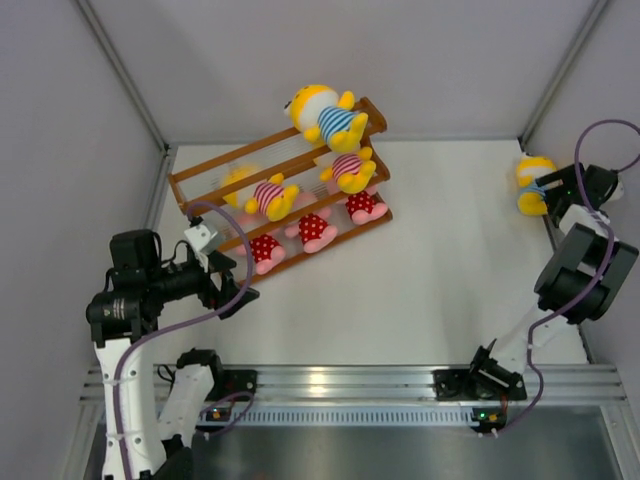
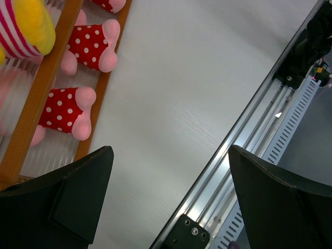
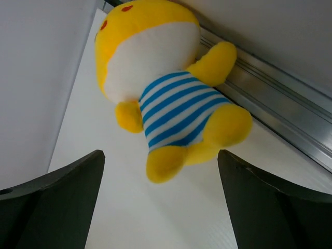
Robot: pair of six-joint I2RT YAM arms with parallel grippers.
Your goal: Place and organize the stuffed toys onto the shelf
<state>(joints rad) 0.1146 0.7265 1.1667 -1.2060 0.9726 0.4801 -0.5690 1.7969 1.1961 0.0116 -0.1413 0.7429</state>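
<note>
The shelf (image 1: pixel 205 170) stands slanted at the back left of the table. It holds a yellow toy in a blue-white shirt (image 1: pixel 325 115) on top, yellow toys in pink-white shirts (image 1: pixel 348 170) in the middle, and three pink toys in red dotted outfits (image 1: pixel 315 228) below. One more yellow toy in a blue-white shirt (image 1: pixel 535 185) lies loose at the far right wall. My right gripper (image 1: pixel 555 188) is open just before it, its feet level with the fingertips (image 3: pixel 171 109). My left gripper (image 1: pixel 232 285) is open and empty near the shelf's front left end.
An aluminium rail (image 1: pixel 340 380) runs along the near edge and also shows in the left wrist view (image 2: pixel 249 150). Grey walls enclose the table. A metal frame rail (image 3: pixel 280 114) lies right behind the loose toy. The shelf's lower bar (image 2: pixel 46 88) is close to my left fingers.
</note>
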